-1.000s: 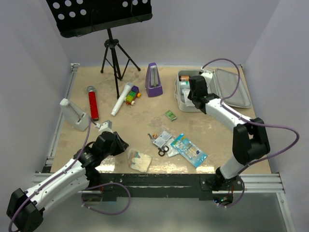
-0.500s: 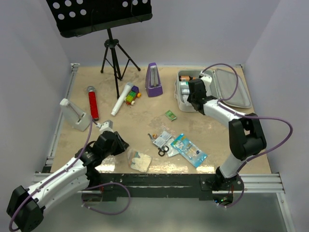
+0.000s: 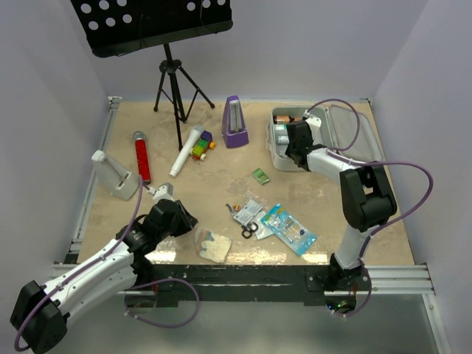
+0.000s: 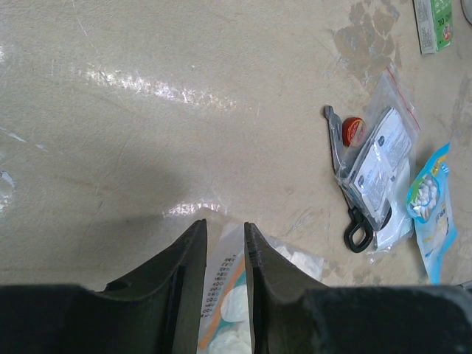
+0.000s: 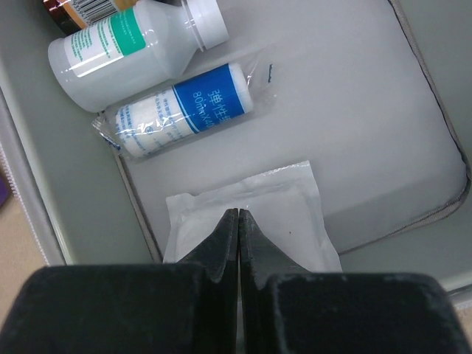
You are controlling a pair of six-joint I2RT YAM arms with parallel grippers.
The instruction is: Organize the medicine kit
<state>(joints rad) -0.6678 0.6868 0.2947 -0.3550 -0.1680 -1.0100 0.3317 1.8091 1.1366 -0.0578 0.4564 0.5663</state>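
Note:
The medicine kit (image 3: 277, 161) lies open at the back right, its lid (image 3: 355, 137) flat beside it. Inside the kit (image 5: 369, 110) I see a white bottle (image 5: 122, 48), a wrapped bandage roll (image 5: 181, 110) and a flat white packet (image 5: 291, 203). My right gripper (image 5: 238, 214) (image 3: 293, 153) hovers shut and empty just over that packet. Near the front left, my left gripper (image 4: 225, 225) (image 3: 190, 220) hovers part open just over the edge of a clear bag of cotton balls (image 4: 228, 295) (image 3: 214, 244), which lies flat on the table.
Scissors (image 3: 247, 230), small clear bags (image 3: 249, 210), a blue packet (image 3: 289, 229) and a green sachet (image 3: 261, 175) lie mid-table. A purple metronome (image 3: 235, 122), music stand tripod (image 3: 174, 85), red tube (image 3: 141, 159), white microphone (image 3: 186, 152) and white holder (image 3: 114, 177) stand at the back left.
The right arm's elbow has swung left and folded in while its gripper stays over the kit. The left arm has only shifted slightly; the cotton bag has not moved.

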